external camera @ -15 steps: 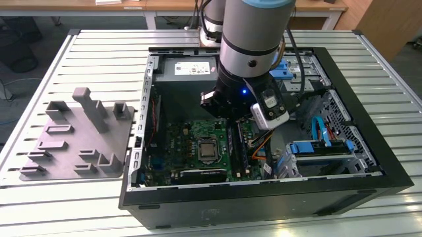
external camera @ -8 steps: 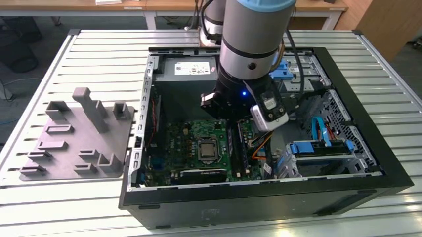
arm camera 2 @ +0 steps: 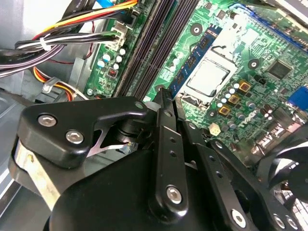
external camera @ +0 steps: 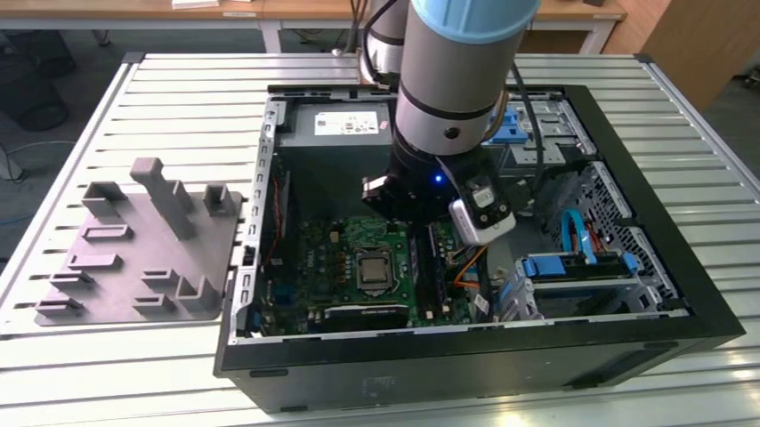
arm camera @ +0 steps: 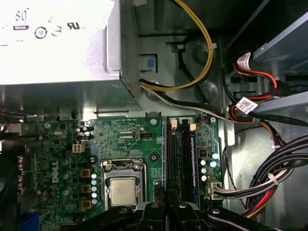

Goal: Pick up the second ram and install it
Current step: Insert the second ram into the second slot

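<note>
A slatted white metal table point(external camera: 155, 89) carries an open black computer case point(external camera: 665, 294), and wooden desks stand behind it at the far edge of the room. On the table beside the case, toward the exterior view's left, lies a grey plastic holder tray point(external camera: 131, 258) with upright blocks.

Inside the case lies the green motherboard point(external camera: 338, 253), with its square metal processor point(arm camera: 122, 190) near the middle and a silver power supply point(arm camera: 57, 43) above it. Bundled cables point(arm camera: 279, 178) in yellow, red and black run along the case wall beside the board.

The robot arm point(external camera: 457, 80) reaches down into the case, and its gripper point(arm camera 2: 166, 96) hangs just over the long black memory slots point(arm camera: 182, 154), which sit next to the processor. In the second wrist view the black fingers point(arm camera 2: 166, 125) come together to a narrow tip right above the slots. Whether they are closed on anything I cannot tell, since their tips are seen edge-on and the linkage hides the gap.

The second ram point(arm camera: 173, 159) appears as a thin blue strip with dark chips, at the fingertips on the processor side of the slots. Whether it is fully seated cannot be told.
</note>
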Available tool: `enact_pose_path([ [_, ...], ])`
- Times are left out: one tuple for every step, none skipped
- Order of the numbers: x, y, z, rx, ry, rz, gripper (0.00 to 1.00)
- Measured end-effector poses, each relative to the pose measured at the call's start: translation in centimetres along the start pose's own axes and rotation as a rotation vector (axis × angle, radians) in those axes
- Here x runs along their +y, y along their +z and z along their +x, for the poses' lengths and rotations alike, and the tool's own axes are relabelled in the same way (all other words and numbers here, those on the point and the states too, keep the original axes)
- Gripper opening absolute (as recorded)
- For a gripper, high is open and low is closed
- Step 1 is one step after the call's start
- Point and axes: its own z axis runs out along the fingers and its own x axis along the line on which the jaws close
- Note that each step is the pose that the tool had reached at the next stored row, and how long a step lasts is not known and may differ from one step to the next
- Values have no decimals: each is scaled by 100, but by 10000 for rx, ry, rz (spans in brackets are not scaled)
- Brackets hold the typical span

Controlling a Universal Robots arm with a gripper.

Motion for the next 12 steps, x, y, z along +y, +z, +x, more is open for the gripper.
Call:
enact_pose_path([
  [-1,14,-2,0,0,0,14],
  [-2,25,-2,0,0,0,14],
  [-3,34,-3,0,1,0,14],
  [-3,41,-5,0,0,0,14],
  [-3,46,-8,0,0,1,14],
  [-4,51,-10,0,-1,0,14],
  [-4,56,-13,0,-1,1,14],
  [-4,61,-16,0,0,1,14],
  [-5,65,-18,0,0,0,14],
  [-5,69,-18,0,1,2,14],
  [-6,71,-19,1,1,3,14],
  [-12,74,-20,0,-1,0,14],
])
